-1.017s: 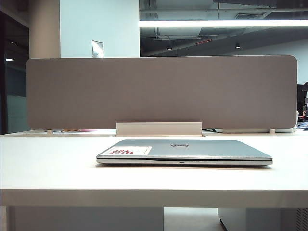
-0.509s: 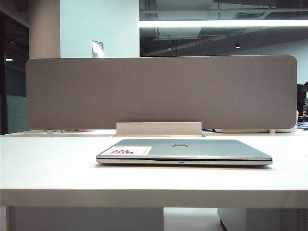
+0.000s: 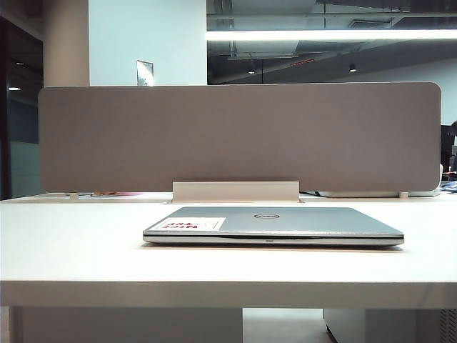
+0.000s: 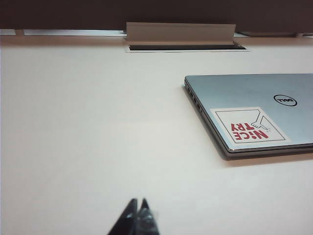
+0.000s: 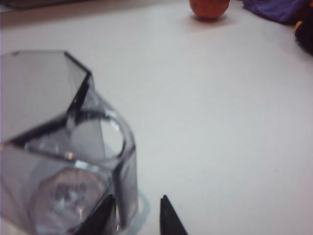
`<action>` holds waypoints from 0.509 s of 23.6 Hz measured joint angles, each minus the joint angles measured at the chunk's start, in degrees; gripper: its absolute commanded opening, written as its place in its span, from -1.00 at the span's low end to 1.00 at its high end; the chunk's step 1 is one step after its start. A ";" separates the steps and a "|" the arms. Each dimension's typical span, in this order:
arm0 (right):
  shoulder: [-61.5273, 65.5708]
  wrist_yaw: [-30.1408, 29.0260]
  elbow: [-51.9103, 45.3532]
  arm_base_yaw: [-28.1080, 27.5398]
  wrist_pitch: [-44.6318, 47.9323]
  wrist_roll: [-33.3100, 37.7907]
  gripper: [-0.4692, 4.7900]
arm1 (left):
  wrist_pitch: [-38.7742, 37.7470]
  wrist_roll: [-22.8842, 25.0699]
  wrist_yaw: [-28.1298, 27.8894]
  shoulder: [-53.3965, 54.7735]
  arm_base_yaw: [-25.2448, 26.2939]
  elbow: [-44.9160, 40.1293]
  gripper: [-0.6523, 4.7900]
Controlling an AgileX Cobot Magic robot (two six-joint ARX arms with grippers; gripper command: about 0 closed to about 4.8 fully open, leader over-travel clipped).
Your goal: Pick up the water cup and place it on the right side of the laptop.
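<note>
Right wrist view: right gripper point(image 5: 134, 218) jaws straddle water cup point(image 5: 63, 152) wall; left gripper point(image 4: 137, 218) closed.

Red block lettering reading "NiCE TRY" is being displayed on the white sticker point(image 4: 250, 126) on the closed lid of the laptop point(image 4: 244, 93); it is being seen upside down in the left wrist view, beside a small line drawing of a hand. An oval "DELL" logo point(image 4: 285, 100) is being shown on the same lid. In the exterior view the sticker's print is not being resolved legibly.
</note>
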 measured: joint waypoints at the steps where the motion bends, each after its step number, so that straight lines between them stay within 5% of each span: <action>1: 0.04 0.02 0.50 0.00 0.15 0.02 -0.31 | 0.00 0.00 0.00 0.00 0.00 0.00 -0.77; 12: 4.35 -0.17 4.87 0.02 0.61 0.00 -0.52 | 0.00 0.00 0.02 0.00 0.00 0.00 -0.77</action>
